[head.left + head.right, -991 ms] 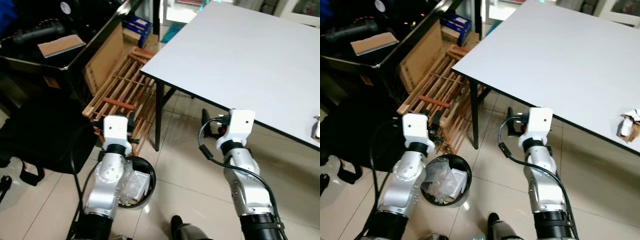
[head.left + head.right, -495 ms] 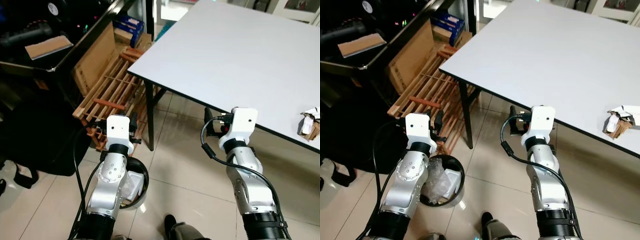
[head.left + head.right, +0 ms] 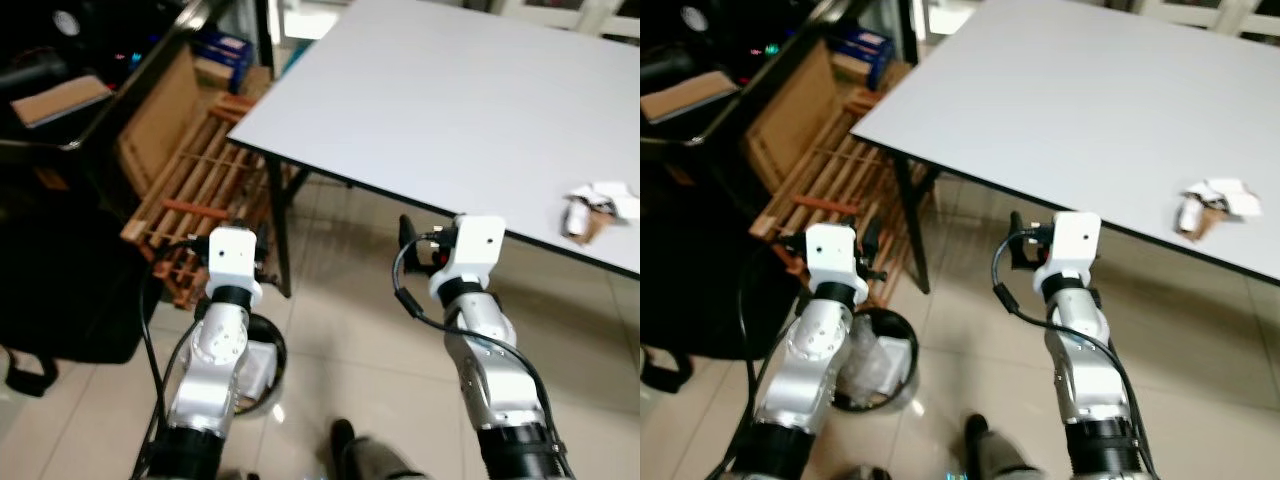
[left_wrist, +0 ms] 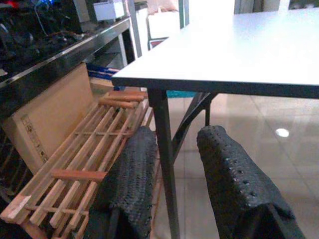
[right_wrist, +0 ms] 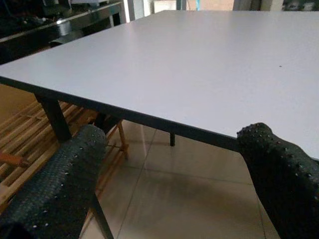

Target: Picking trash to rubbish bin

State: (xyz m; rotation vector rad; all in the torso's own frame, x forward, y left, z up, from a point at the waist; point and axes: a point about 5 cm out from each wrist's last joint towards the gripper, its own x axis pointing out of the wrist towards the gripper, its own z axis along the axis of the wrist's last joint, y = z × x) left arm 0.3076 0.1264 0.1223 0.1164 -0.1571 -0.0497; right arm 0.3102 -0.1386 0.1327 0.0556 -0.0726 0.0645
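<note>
Crumpled trash lies on the white surface near its front edge. My left arm hangs over the black rubbish bin on the floor.

Soft indoor light, glare spots on the glossy floor, dim left side, slight motion blur.

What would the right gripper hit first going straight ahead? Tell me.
Probably the table: the right gripper, open and empty, points at its near edge, roughly level with it. Depth is unclear, so it might slip just beneath.
</note>
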